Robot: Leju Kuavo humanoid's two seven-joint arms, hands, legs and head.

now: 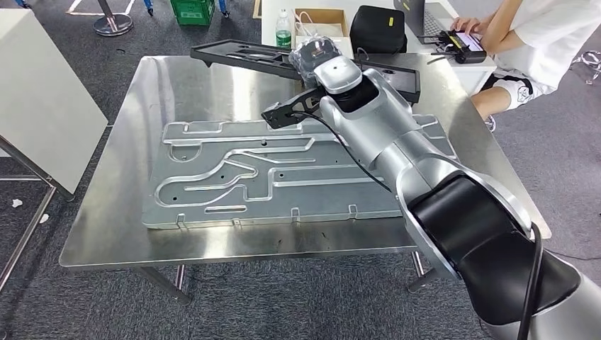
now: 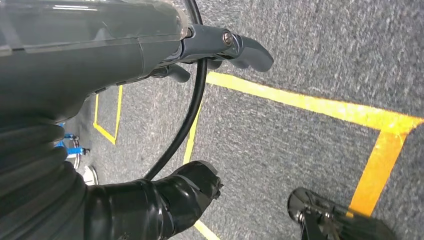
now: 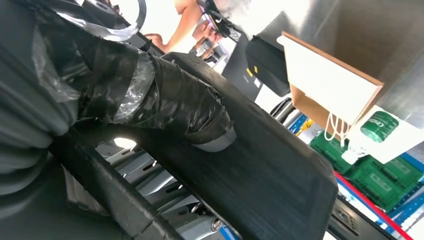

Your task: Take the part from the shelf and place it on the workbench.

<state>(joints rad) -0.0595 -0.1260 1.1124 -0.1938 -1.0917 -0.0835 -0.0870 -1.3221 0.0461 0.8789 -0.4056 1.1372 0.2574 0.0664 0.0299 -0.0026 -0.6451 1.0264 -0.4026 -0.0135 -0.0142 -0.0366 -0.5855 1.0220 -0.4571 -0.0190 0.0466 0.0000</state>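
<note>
**Over the bench: part in the right hand**

Steel bench (image 1: 106,234) carries a grey grooved plate (image 1: 234,177). Above its far edge, the long black part (image 1: 244,58) is gripped by the right hand (image 1: 315,57). Left hand (image 2: 220,50) hangs empty, fingers apart.

The part (image 1: 241,55) is black over the shiny silver workbench (image 1: 106,234). A pale grey grooved plate (image 1: 234,177) lies there. Behind stand a green crate (image 1: 193,10) and a green-labelled bottle (image 1: 283,30). The floor (image 2: 310,45) is grey, striped yellow.
</note>
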